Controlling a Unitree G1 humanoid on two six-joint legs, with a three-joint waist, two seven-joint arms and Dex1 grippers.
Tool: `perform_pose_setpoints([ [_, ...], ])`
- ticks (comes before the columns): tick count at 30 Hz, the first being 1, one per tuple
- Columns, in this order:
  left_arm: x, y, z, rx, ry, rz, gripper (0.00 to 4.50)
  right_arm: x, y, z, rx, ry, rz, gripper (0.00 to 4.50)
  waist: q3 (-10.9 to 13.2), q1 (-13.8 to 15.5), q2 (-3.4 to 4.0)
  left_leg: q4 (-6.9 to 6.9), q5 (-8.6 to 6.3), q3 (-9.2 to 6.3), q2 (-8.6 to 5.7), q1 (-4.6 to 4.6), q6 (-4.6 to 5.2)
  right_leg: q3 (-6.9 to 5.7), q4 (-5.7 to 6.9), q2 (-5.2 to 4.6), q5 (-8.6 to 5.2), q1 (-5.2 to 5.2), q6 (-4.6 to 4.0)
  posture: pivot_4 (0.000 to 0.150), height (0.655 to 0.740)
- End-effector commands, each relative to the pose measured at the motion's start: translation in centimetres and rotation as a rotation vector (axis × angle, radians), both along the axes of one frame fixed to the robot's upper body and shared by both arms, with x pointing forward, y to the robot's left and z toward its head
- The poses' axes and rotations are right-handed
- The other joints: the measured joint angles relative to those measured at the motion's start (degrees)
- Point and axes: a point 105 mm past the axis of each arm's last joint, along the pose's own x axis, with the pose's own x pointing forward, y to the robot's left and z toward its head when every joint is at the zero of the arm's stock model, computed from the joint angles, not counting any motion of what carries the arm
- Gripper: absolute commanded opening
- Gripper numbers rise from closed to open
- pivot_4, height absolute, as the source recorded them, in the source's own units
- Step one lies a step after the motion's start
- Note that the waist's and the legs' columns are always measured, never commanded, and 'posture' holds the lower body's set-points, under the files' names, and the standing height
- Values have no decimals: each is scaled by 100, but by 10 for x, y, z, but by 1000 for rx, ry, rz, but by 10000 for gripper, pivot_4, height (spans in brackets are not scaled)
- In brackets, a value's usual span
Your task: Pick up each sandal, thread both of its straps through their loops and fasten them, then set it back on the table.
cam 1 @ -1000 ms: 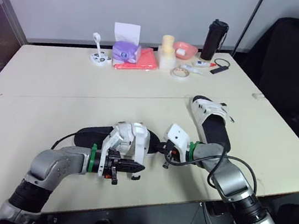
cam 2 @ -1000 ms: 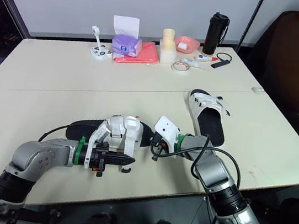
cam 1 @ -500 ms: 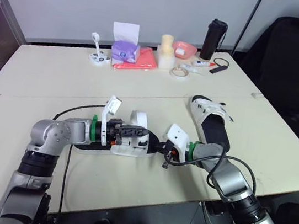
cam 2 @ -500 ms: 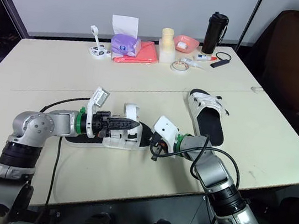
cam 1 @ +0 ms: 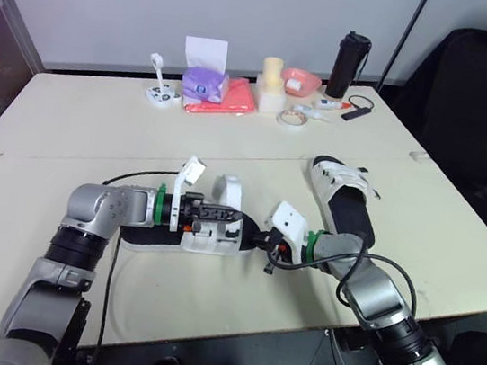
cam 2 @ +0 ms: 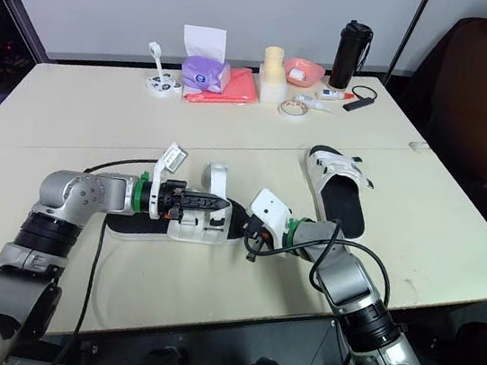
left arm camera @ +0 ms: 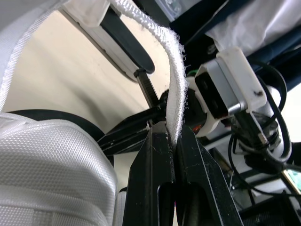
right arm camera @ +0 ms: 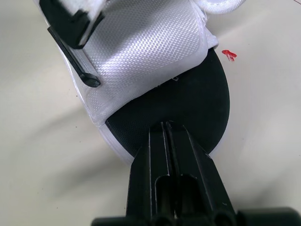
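A black-soled sandal with white woven uppers (cam 1: 208, 238) lies lengthwise near the front edge of the pale bench (cam 1: 97, 126), about midway along it, with an arm at each end. The right end effector (right arm camera: 164, 126) is clenched on the rim of the black sole at one end. This looks like an anchoring hold, meant to stop the shoe sliding or twisting while the other arm works; whether that end is lifted clear of the bench cannot be told. The left end effector (left arm camera: 172, 136) comes in low over the uppers from the other end and has its fingers pinched tight on a white fuzzy-edged strap (left arm camera: 175, 84), which rises from the pinch and arches over. Gripping it close to the free end probably gives the best control for steering the tip into its loop. The strap stands up unfastened, so the threading of this sandal seems only partly done. A second black-and-white sandal (cam 1: 346, 202) lies well apart toward the bench's right edge — out of the way, its turn apparently to come.
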Motion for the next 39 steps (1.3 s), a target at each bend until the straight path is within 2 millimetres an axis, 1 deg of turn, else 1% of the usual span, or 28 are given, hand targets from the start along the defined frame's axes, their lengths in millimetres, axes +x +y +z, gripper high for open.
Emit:
perform_pose_setpoints([
  [1, 4, 1, -2, 27, -21, 8, 94, -5, 0, -18, -31, 59, -9, 0, 0, 1, 0, 0, 0, 0, 0, 0, 0, 0, 0, 0, 0, 0, 0, 1500, 7400],
  [6, 4, 0, -4, 52, -58, 7, 94, -5, 0, -18, -31, 59, -10, 0, 0, 3, 0, 0, 0, 0, 0, 1, 0, 0, 0, 0, 0, 1, 0, 1500, 7400],
  [13, 1, -2, -6, 55, -65, 9, 94, -5, -1, -18, -32, 60, -11, 0, 0, 4, 0, 0, 0, 0, 0, 1, 0, 0, 0, 0, 0, 1, 0, 1500, 7400],
  [18, -1, -2, -12, 76, -64, 12, 94, -4, -1, -18, -35, 59, -11, 0, 0, 4, 0, 0, 0, 0, 0, 1, 0, 0, 0, 0, 0, 1, 0, 1500, 7400],
  [22, -4, -4, -14, 104, -99, 2, 94, -4, -2, -18, -37, 59, -11, 0, 0, 4, 0, 0, 0, 0, 0, 2, 0, 0, 0, 0, 0, 2, 0, 1500, 7400],
  [27, -7, -6, -11, 132, -172, -17, 94, -4, -2, -18, -37, 59, -12, 0, 0, 4, 0, -1, 0, 0, 0, 2, 0, 0, -2, -1, 0, 2, 0, 1500, 7400],
  [31, -4, -4, -11, 163, -228, -9, 94, -4, -1, -18, -36, 60, -12, 0, 0, 2, 0, -1, 0, 0, 0, 2, 0, 0, -2, 0, 0, 2, 0, 1500, 7400],
  [39, -1, 3, -16, 191, -250, 4, 94, -4, 0, -18, -33, 58, -13, 0, 0, -3, 0, -4, 0, 0, 0, 2, 0, 0, -3, 0, 0, 1, 0, 1500, 7400],
])
